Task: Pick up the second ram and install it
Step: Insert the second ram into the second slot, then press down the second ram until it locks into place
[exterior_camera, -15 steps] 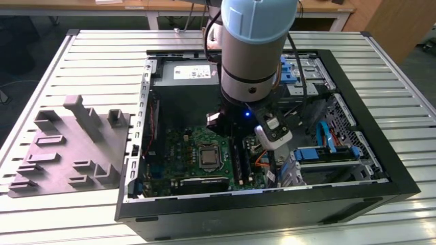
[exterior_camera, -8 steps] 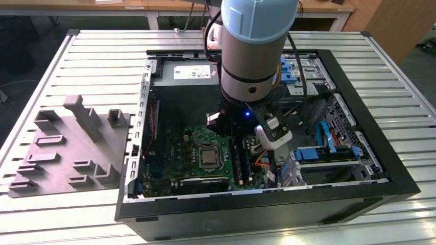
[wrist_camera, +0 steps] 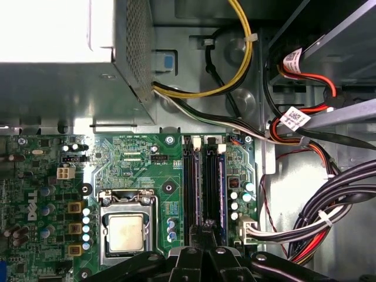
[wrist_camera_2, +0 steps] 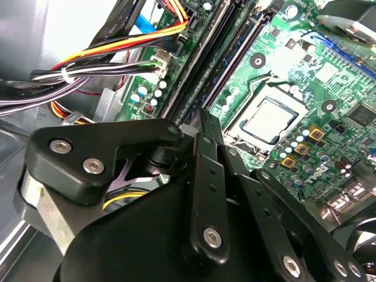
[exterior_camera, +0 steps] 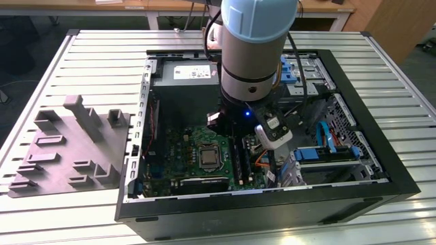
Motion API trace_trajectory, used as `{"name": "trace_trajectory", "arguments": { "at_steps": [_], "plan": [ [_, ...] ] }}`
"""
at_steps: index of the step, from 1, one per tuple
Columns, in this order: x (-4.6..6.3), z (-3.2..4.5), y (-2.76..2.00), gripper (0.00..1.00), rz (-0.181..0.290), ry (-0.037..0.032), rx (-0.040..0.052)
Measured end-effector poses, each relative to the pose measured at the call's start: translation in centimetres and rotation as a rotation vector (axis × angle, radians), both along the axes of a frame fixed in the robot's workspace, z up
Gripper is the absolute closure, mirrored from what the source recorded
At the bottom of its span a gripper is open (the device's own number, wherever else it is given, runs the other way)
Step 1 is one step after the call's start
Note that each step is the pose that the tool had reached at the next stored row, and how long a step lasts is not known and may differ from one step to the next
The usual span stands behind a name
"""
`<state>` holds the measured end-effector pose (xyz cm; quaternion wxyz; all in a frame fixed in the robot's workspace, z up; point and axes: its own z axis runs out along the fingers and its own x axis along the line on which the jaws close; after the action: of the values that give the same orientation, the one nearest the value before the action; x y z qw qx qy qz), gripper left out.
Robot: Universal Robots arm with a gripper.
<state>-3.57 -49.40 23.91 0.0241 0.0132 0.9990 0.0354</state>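
One black linkage end effector [wrist_camera: 205,249] is hanging inside one open black computer case [exterior_camera: 381,168] over one green motherboard [wrist_camera: 135,170], fingers pressed together, empty, above one thin blue second ram [wrist_camera: 221,188] standing edge-on in the black slot strips [wrist_camera: 189,182].

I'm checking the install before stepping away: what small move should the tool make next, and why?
Probably a short, straight press down. The tool sits over the slot strips of the green circuit board, where a bluish stick, seemingly the second ram, stands in a slot; whether it is latched is unclear.
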Motion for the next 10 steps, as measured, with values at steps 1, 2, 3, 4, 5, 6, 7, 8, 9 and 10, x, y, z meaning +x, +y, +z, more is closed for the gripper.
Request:
{"name": "trace_trajectory", "arguments": {
  "at_steps": [1, 2, 3, 4, 5, 6, 7, 8, 9, 10],
  "plan": [
    [0.00, 0.01, 0.00, 0.90, 0.000, 0.0000, 0.0001],
    [0.00, 0.02, 0.00, 0.90, 0.000, 0.0000, 0.0000],
    [0.00, 0.02, 0.00, 0.90, 0.000, 0.0000, 0.0000],
    [0.00, 0.11, 0.00, 0.90, 0.000, 0.0000, 0.0000],
    [0.00, 0.20, 0.00, 0.90, 0.000, 0.0000, 0.0000],
    [0.00, 0.21, 0.00, 0.90, 0.000, 0.0000, 0.0001],
    [0.00, 0.22, 0.00, 0.90, 0.000, 0.0000, 0.0000],
    [0.00, 0.23, 0.00, 0.90, 0.000, 0.0000, 0.0000],
    [0.00, 0.24, 0.00, 0.90, 0.000, 0.0000, 0.0000],
    [0.00, 0.24, 0.00, 0.90, 0.000, 0.0000, 0.0000]
  ]
}}
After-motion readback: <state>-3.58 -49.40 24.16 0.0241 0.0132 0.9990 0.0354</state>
